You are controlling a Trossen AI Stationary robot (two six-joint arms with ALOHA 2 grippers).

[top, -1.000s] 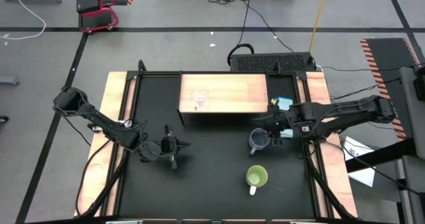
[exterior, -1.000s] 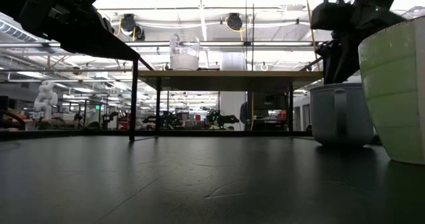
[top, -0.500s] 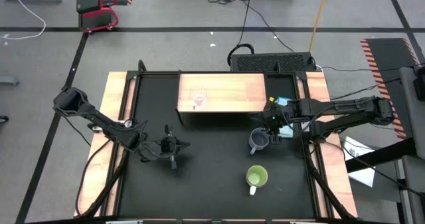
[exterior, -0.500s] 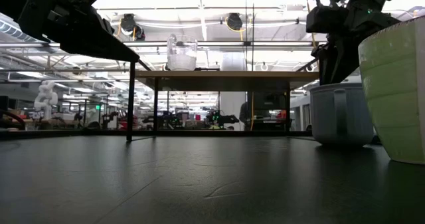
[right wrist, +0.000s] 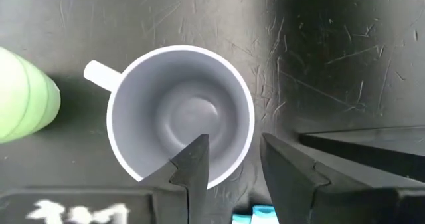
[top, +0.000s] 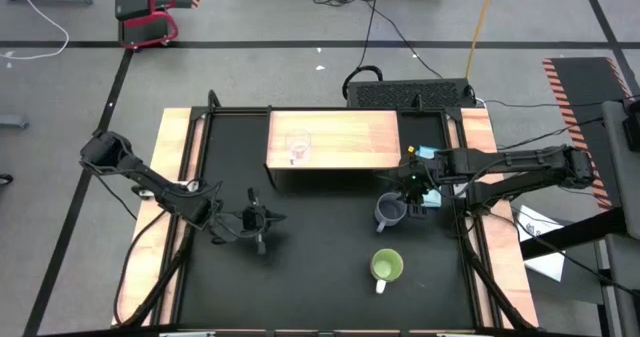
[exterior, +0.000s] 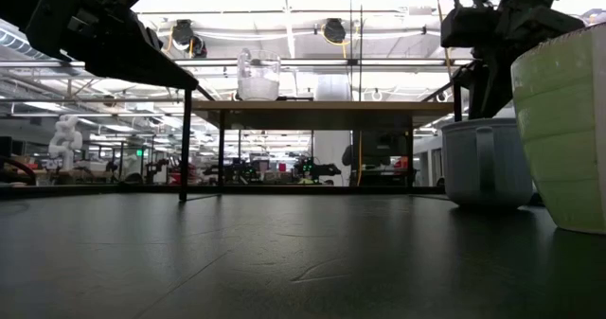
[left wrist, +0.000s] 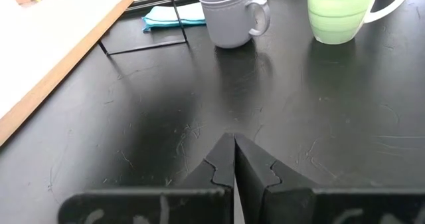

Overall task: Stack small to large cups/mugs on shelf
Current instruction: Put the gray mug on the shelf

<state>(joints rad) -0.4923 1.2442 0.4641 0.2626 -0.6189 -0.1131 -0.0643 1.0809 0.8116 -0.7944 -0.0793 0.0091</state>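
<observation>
The shelf [top: 345, 142], a light-wood board on a black frame, stands at the table's far middle. A small clear glass cup [top: 297, 147] stands on its left part. The grey-blue mug [top: 390, 210] stands upright on the black table in front of the shelf's right end. The lime-green mug [top: 386, 267] stands nearer, its white handle toward the near edge. My right gripper [right wrist: 232, 147] hangs open over the grey-blue mug [right wrist: 179, 111]. One finger is over the mug's inside and one outside its rim, with no touch showing. My left gripper [left wrist: 234, 139] is shut, low over the table's left half.
A blue cloth [top: 425, 155] lies by the shelf's right end, under my right arm. Light-wood strips [top: 172, 177] run along both table sides. Bare black table [top: 310, 257] lies between my left gripper and the two mugs.
My right arm has swung a little toward the table's far edge and its gripper has tipped slightly, staying open over the grey-blue mug. The shelf with the glass cup has slid a little toward the table's left.
</observation>
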